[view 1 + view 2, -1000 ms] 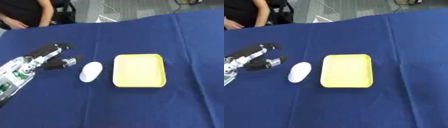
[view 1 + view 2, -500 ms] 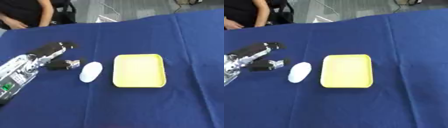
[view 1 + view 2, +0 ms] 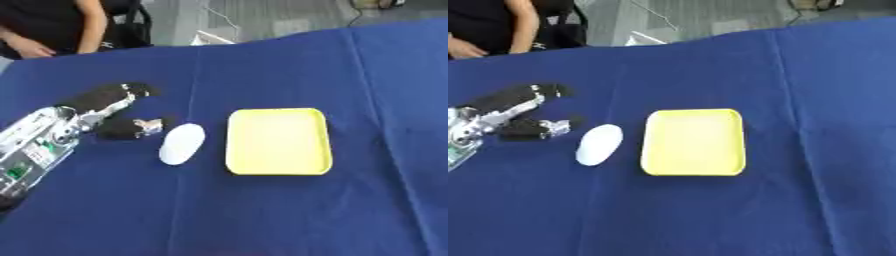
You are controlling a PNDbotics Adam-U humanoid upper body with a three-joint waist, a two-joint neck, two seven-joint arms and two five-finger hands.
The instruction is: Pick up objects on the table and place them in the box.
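A white oval object (image 3: 182,143) lies flat on the blue table cloth, just left of a shallow yellow box (image 3: 322,142) that holds nothing. My left hand (image 3: 112,104) comes in from the left, fingers straight and spread. Its thumb (image 3: 131,127) ends a short way left of the white object and does not touch it. Nothing is in the hand. My right hand shows in neither view.
The blue cloth (image 3: 289,215) covers the whole table, with a crease running down past the white object. A person in black sits at the far left edge (image 3: 52,30), away from the objects.
My left hand has slid slightly toward the white object, its thumb now closer to it. The object and the yellow box have stayed where they were.
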